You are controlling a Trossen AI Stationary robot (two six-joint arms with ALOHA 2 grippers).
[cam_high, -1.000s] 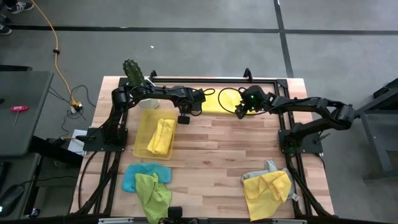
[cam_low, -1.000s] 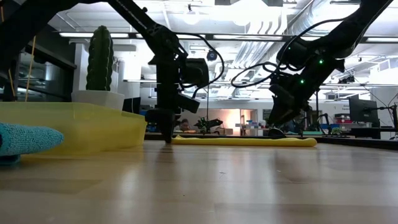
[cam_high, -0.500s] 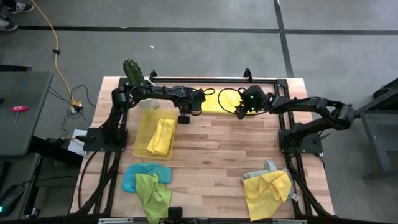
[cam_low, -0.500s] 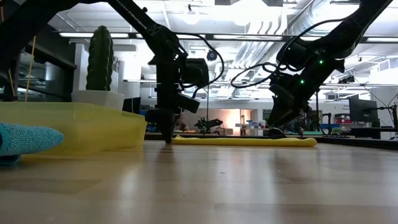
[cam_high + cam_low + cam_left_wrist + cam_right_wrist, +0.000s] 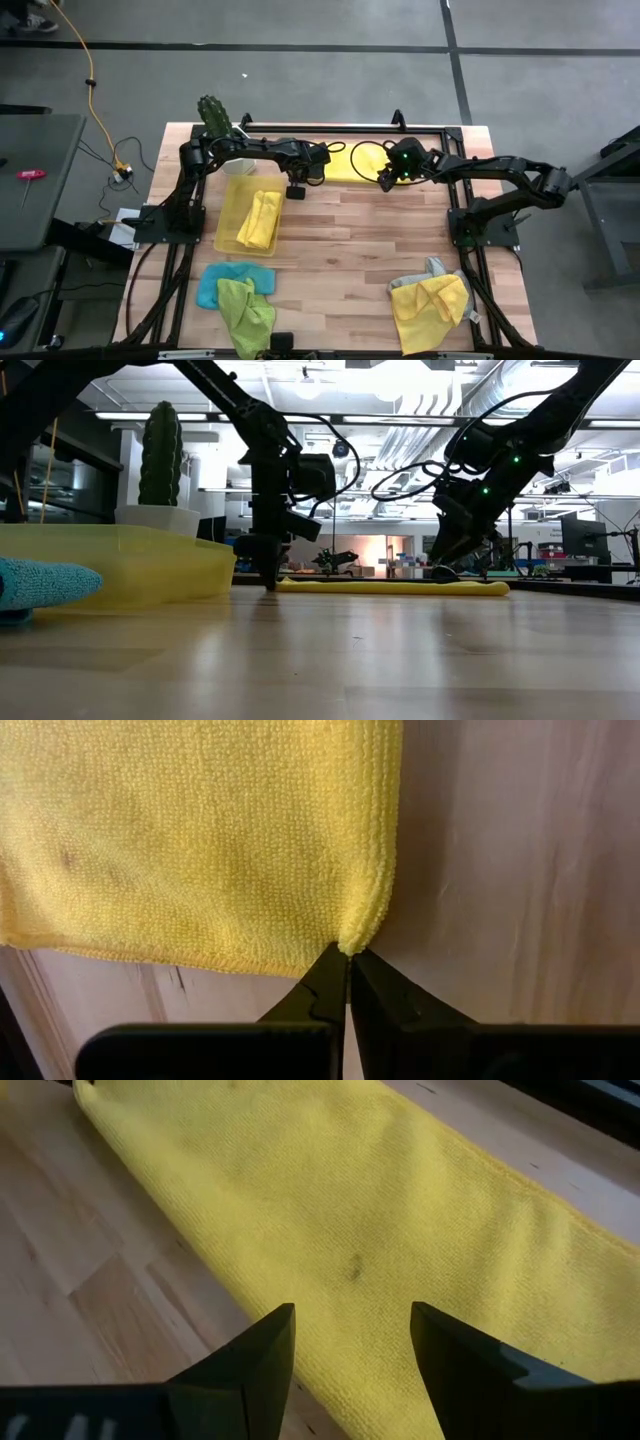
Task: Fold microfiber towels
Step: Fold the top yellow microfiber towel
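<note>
Between grippers: yellow towel; left gripper pinches corner, right gripper spread above.

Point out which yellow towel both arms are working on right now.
The yellow towel lying flat at the table's far edge, between the left gripper and right gripper. The others sit folded in the tray or bunched at the near edge.

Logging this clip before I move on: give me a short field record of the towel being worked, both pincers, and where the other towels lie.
towel in work: yellow towel, folded flat at the table's far edge
left pincer: shut, tips at the towel's corner; whether they pinch it cannot be told
right pincer: open, over the towel's other end, holding nothing
tray: holds a folded yellow towel
near left: blue towel under green towel
near right: crumpled yellow towel on grey towel
</note>
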